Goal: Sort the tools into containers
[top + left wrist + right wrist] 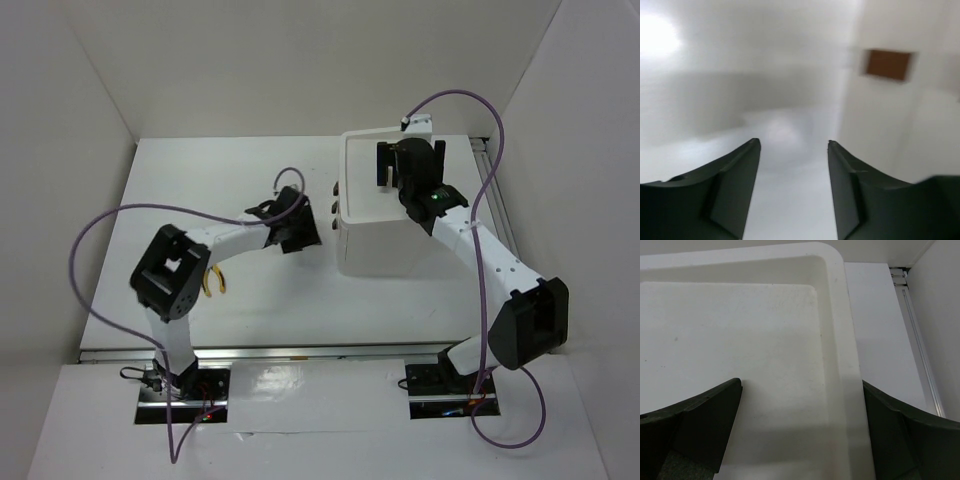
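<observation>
Right gripper [801,384] hangs over the tray [841,340] on top of the box [400,250], jaws spread wide, nothing in them. Left gripper [794,142] is open and empty too, just off the box's left side by the dark knobs [334,200]. That wrist view is pretty blurry. Pliers [213,282] lie on the table [250,315], partly under the left arm's elbow, well apart from the box.

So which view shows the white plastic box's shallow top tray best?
Right wrist: the tray fills it, rim and floor. In top external the right arm covers part; left wrist shows only the blurred box side.
</observation>
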### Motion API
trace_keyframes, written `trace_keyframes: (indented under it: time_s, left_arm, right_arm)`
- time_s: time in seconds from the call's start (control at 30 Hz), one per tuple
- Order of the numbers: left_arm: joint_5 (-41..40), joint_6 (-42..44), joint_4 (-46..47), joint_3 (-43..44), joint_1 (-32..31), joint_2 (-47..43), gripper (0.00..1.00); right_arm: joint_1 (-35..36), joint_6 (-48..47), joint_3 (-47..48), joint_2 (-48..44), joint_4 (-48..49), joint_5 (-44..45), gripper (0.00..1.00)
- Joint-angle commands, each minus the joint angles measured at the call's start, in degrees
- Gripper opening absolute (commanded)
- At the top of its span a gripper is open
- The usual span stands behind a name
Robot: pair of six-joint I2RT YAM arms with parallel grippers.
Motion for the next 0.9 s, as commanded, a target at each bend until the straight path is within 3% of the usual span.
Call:
trace_keyframes:
  time_s: [0.0,0.07,0.17,0.27,0.5,0.7,0.87]
  left_arm:
    - [-7.28,-7.50,-3.20,-10.21,5.22,-15.18,0.69]
    - [-10.80,-6.98,-4.95,-16.73,9.42,-26.09,0.76]
    - [-12.65,-5.41,-10.19,-20.35,15.49,-36.45,0.76]
    - [-12.83,-2.68,-15.15,-20.97,21.81,-40.87,0.76]
    - [-10.19,1.37,-19.89,-26.50,28.96,-36.94,0.73]
    - [-8.00,1.90,-14.53,-31.86,27.21,-30.17,0.72]
    - [-8.52,1.28,-13.74,-31.34,24.66,-24.90,0.72]
  right_arm:
    - [5.43,5.37,-3.52,3.62,-14.67,-13.42,1.00]
    - [5.43,5.98,-1.51,1.34,-14.67,-12.18,1.00]
    - [4.91,5.98,2.44,-1.30,-15.38,-11.48,1.00]
    - [4.90,5.98,7.09,-1.83,-17.57,-12.01,1.00]
    - [4.90,6.60,9.66,-8.24,-18.72,-12.27,1.00]
    - [4.90,5.37,9.67,-8.87,-20.04,-8.50,1.00]
    - [5.43,5.37,8.96,-8.07,-20.04,-7.35,1.00]
